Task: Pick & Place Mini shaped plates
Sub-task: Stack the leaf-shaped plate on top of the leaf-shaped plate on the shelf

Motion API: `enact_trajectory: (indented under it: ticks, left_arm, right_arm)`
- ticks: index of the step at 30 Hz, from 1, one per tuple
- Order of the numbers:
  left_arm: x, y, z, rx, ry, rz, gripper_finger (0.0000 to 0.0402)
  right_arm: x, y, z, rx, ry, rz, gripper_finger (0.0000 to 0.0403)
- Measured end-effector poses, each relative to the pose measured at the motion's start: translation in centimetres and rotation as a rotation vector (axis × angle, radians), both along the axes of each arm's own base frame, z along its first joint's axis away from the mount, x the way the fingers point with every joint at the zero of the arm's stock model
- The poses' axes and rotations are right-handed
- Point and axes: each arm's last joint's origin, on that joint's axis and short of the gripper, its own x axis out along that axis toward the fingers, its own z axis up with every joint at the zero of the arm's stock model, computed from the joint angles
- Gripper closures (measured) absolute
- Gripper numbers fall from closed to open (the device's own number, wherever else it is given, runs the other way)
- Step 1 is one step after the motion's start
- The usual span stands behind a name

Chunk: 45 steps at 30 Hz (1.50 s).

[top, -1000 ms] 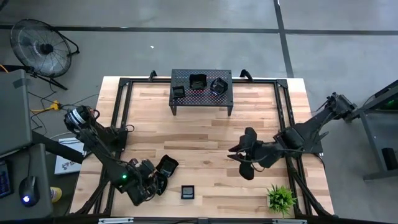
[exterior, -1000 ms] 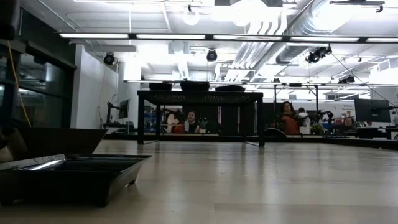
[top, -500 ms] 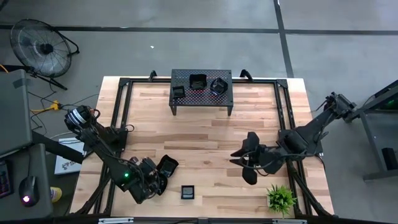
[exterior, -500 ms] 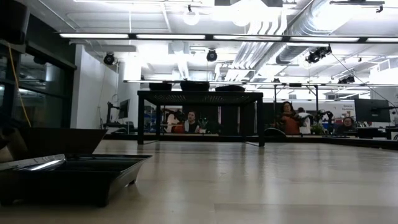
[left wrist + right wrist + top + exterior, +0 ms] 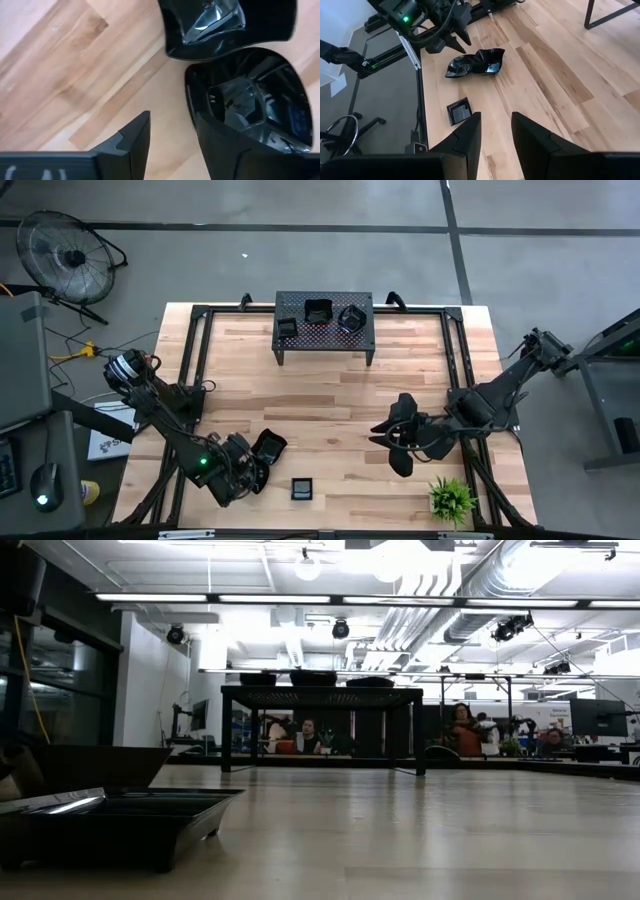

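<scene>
Two glossy black mini plates lie side by side near the table's left front, a wavy-edged one and a rounded one; both also show in the high view. My left gripper is open right beside them, one finger at the rounded plate's rim. A small square plate lies near the front edge. Three more plates sit on top of the black perforated stand. My right gripper is open and empty over the table's right half. My left gripper stands low over the table with one finger at the near rim of the rounded plate. That finger hides the spot, so I cannot tell whether it touches. The plate lies flat on the table.
The stand is at the table's far middle. A small green plant stands at the front right corner. In the low view the square plate fills the near left. People sit in the room behind the table.
My right gripper has gone a little toward the table's near edge, still open.
</scene>
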Motion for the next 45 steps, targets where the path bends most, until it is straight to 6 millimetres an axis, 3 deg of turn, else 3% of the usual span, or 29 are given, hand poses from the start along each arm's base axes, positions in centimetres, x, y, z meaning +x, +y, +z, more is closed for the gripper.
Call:
enact_trajectory:
  ticks: [8, 16, 23, 45]
  left_arm:
    - [0.4, -0.3, -0.1, -0.015, -0.038, -0.006, 0.0214]
    - [0.1, -0.1, -2.4, -0.043, -0.042, 0.005, 0.0213]
    - [0.1, -0.1, -2.6, -0.057, -0.053, 0.003, 0.0216]
    - [0.3, -0.5, -2.4, -0.101, -0.070, -0.031, 0.0373]
  right_arm:
    - [0.0, -0.1, 0.0, -0.010, -0.008, -0.019, 0.0300]
    - [0.0, -0.1, 0.0, -0.016, -0.014, -0.029, 0.0300]
    - [0.1, -0.1, 0.0, -0.015, -0.015, -0.030, 0.0300]
    - [0.0, -0.1, 0.0, -0.032, -0.012, -0.033, 0.0300]
